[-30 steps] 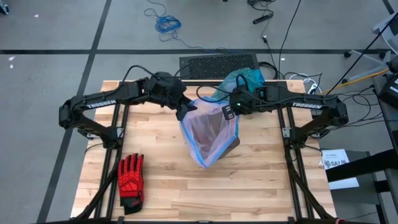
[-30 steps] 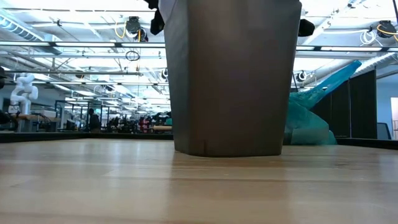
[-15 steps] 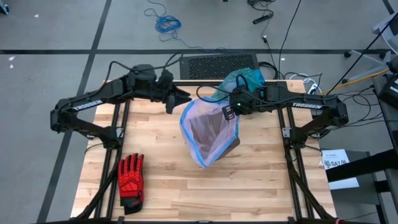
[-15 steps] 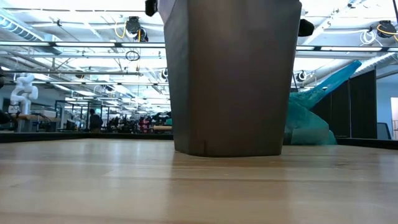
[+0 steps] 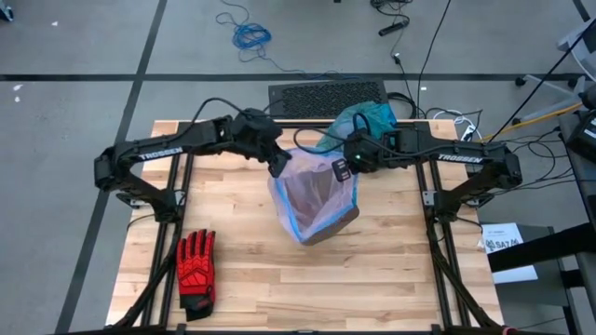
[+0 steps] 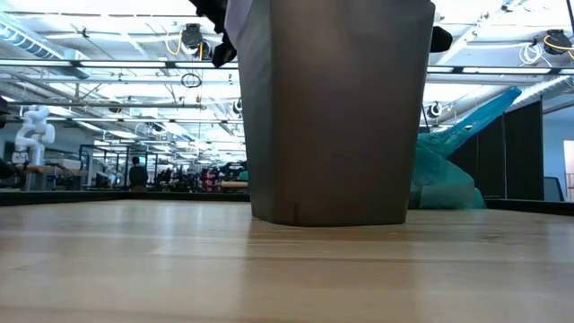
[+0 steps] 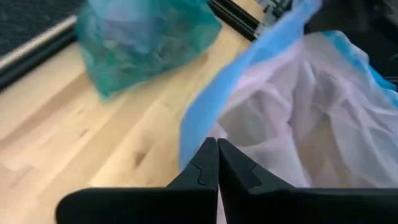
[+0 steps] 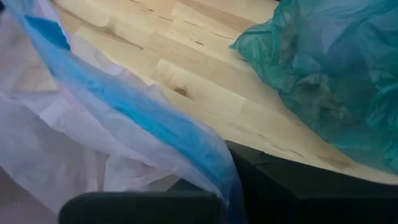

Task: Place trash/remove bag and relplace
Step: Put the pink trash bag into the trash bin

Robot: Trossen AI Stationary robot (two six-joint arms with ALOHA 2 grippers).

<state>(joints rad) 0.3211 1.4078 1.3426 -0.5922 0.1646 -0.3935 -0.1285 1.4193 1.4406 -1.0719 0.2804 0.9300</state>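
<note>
My left gripper [image 5: 280, 166] has jaws pressed together at the lilac bag's [image 5: 312, 191] blue rim; right gripper [image 5: 346, 166], jaws together, seemingly pinching the opposite rim. Teal-green bag [image 5: 365, 118] lies behind on the counter [image 5: 233, 270].

Both arms are black, built of long boxy links joined by rounded joint housings. The left arm [image 5: 177, 147] carries white "TROSSEN" lettering along its link, and the right arm [image 5: 456, 156] bears the same word in white. Black cables loop above each arm, arching from link to wrist. A small green light glows on the right arm's wrist housing, beside a pale label. Black tube frames [image 5: 445, 244] run under both arms across the worktop [image 5: 242, 279]. The left end effector [image 7: 213, 163] has two matte black fingers with stepped, angular inner edges, tapering to thin tips
</note>
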